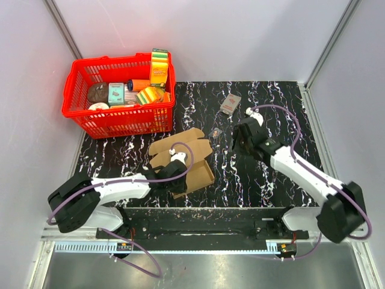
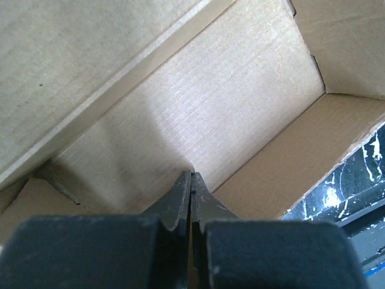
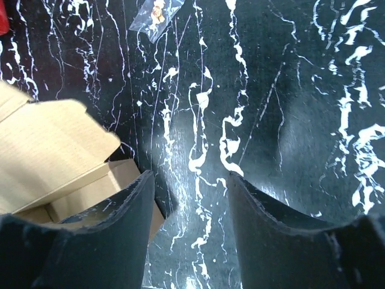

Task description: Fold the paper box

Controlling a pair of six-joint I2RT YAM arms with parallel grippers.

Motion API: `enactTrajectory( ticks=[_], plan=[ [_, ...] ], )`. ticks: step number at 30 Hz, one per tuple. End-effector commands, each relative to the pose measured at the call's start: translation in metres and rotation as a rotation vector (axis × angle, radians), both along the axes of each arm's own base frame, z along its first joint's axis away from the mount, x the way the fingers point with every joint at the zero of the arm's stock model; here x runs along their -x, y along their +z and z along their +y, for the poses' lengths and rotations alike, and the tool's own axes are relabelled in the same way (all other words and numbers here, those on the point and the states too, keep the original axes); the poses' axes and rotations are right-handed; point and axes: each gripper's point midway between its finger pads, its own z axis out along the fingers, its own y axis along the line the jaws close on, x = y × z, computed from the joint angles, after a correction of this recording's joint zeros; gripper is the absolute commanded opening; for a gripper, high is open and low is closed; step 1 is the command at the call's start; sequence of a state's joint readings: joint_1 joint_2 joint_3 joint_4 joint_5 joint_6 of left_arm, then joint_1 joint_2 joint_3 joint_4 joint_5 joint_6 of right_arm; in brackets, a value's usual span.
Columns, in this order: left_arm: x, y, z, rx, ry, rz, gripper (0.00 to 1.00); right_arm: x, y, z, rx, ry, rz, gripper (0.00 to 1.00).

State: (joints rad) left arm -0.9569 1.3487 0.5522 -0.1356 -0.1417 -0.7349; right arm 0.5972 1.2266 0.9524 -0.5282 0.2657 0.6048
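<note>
Left claw (image 2: 191,177) inside paper box (image 2: 240,102)

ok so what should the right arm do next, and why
Probably bring the open, empty right tool left to the open flap of the paper box and push it over. The shut left tool sits inside the box, seemingly steadying it, and that flap is not yet folded down.

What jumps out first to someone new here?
The red basket full of packets, far left. Then the half-folded brown paper box near the middle, with the left gripper shut inside it, while the right gripper hangs open just right of it.
</note>
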Motion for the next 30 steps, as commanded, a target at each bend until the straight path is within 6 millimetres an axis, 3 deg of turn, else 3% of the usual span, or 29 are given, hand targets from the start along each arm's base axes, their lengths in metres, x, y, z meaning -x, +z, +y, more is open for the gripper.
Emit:
enactTrajectory(
  ticks=[1,3,5,6,7,9,10,12,16,17,19,26,27,29,30],
  plan=[
    [0.0,-0.005,0.023,-0.05,0.028,-0.013,0.0,-0.039,0.012,0.027,-0.128,0.098,-0.01,0.59],
    [0.0,-0.004,0.025,-0.045,0.031,-0.014,0.0,-0.056,0.015,0.029,-0.149,0.092,-0.017,0.61],
    [0.001,-0.005,0.025,-0.041,0.026,-0.01,0.0,-0.069,-0.001,0.035,-0.147,0.1,0.022,0.62],
    [0.002,-0.005,0.024,-0.037,0.022,-0.009,0.0,-0.08,0.004,0.039,-0.15,0.099,0.01,0.62],
    [0.002,-0.005,0.022,-0.032,0.017,-0.008,0.0,-0.088,-0.012,0.041,-0.133,0.094,0.047,0.62],
    [0.002,-0.006,0.02,-0.033,0.009,-0.003,0.0,-0.105,-0.012,0.049,-0.137,0.092,0.046,0.62],
    [0.001,-0.005,0.018,-0.03,0.008,-0.006,0.0,-0.112,-0.028,0.051,-0.126,0.079,0.079,0.62],
    [0.0,-0.004,0.016,-0.026,0.001,-0.008,0.0,-0.128,-0.042,0.054,-0.107,0.054,0.106,0.62],
    [-0.003,0.0,0.012,-0.016,-0.005,-0.017,0.0,-0.15,-0.061,0.055,-0.055,-0.003,0.151,0.62],
    [-0.003,0.0,0.012,-0.015,-0.007,-0.017,0.0,-0.159,-0.056,0.057,-0.055,-0.014,0.138,0.62],
    [-0.004,0.001,0.01,-0.012,-0.013,-0.02,0.0,-0.162,-0.076,0.052,-0.018,-0.06,0.188,0.62],
    [-0.003,0.003,0.01,0.0,-0.02,-0.026,0.0,-0.18,-0.09,0.051,-0.012,-0.185,0.217,0.69],
    [-0.002,0.003,0.01,0.003,-0.02,-0.026,0.0,-0.178,-0.1,0.047,0.015,-0.199,0.249,0.69],
    [-0.002,0.005,0.01,0.009,-0.02,-0.03,0.0,-0.184,-0.098,0.049,0.016,-0.211,0.251,0.7],
    [-0.002,0.006,0.01,0.011,-0.022,-0.032,0.0,-0.18,-0.11,0.048,0.038,-0.212,0.284,0.71]
  ],
)
